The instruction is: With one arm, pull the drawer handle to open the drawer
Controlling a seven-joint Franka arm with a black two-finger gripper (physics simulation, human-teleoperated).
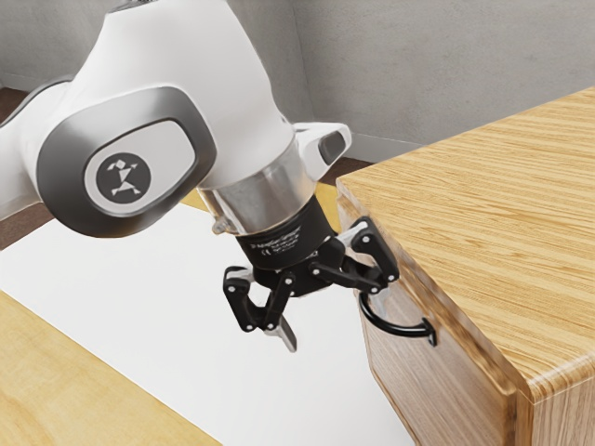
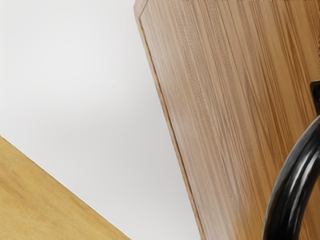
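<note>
Hovering at drawer (image 1: 428,381) front: claw (image 1: 316,283) spread wide, handle (image 1: 398,323) at its 4 o'clock, outside its grasp; apparently staged to hook handle for pull. Drawer looks shut.

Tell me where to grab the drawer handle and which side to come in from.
Take the handle at the middle of its arch, where it bows furthest off the drawer front. Bring the open claw in facing that front, one finger either side of the bar. Both ends are fixed to the wood, so probably only the middle leaves room.
</note>
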